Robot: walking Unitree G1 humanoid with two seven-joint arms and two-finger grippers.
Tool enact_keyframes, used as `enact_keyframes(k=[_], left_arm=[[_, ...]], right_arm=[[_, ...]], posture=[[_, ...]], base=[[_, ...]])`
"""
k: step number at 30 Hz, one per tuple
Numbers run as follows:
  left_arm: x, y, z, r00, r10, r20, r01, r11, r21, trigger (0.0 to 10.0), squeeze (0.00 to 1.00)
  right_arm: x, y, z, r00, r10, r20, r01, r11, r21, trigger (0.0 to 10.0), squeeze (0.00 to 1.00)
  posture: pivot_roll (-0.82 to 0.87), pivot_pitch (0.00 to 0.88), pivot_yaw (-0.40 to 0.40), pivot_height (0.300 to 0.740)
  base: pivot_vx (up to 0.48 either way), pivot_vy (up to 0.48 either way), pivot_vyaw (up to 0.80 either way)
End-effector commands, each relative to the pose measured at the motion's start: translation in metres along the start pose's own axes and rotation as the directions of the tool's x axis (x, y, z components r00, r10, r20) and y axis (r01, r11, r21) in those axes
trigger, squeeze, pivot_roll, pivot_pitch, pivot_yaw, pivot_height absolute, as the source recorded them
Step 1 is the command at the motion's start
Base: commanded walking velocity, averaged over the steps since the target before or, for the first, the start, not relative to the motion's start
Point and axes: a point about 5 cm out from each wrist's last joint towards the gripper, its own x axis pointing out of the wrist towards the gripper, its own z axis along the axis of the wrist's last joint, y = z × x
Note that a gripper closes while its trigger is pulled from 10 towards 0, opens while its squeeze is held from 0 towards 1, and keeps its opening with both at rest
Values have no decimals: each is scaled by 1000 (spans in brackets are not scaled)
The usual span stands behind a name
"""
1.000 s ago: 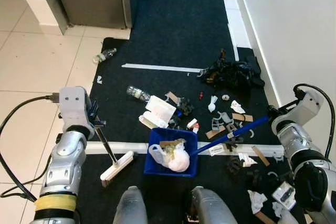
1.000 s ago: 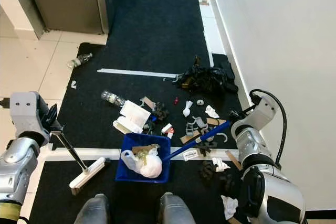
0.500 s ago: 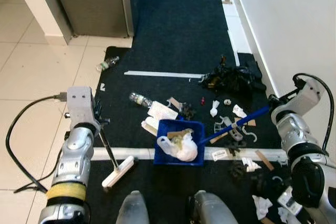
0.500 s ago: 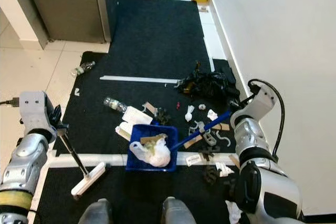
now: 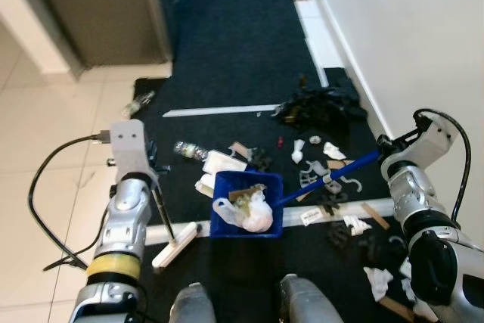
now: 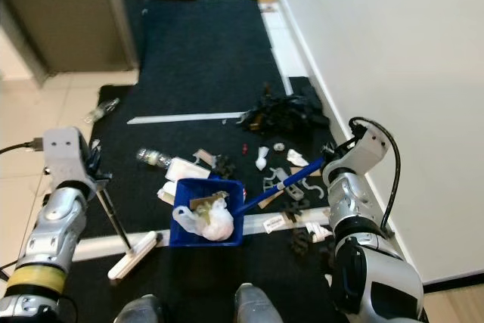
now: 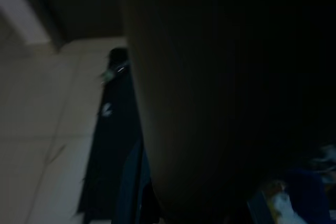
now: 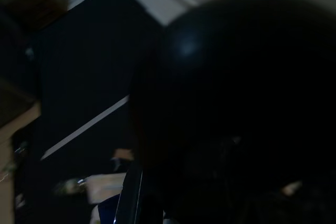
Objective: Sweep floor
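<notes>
Left eye view, left gripper (image 5: 153,179): it clasps the broom (image 5: 175,242) by its thin handle, head on the mat left of the dustpan.
Dustpan (image 5: 246,206): half full, lip facing the broom.
Litter (image 5: 321,164): strewn beyond and right of the pan, well apart from the broom.
Right gripper (image 5: 383,150): clenched on the dustpan's blue handle.
Your move: hold the pan flat; carry the broom round behind the litter.
</notes>
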Motion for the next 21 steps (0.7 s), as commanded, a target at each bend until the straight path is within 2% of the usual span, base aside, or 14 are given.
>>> enact_keyframes(k=[1,21], left_arm=[[2,-8,6,999,-23,45,24,1000,-7,10000,0],[3,-10,6,997,-29,71,30,1000,-2,10000,0]], right_arm=[[0,3,3,999,6,47,-6,1000,13,10000,0],[0,4,7,998,3,67,-4,1000,9,10000,0]], posture=[[87,0,-34,740],[88,0,-44,740]], base=[[0,0,-800],[0,0,-800]])
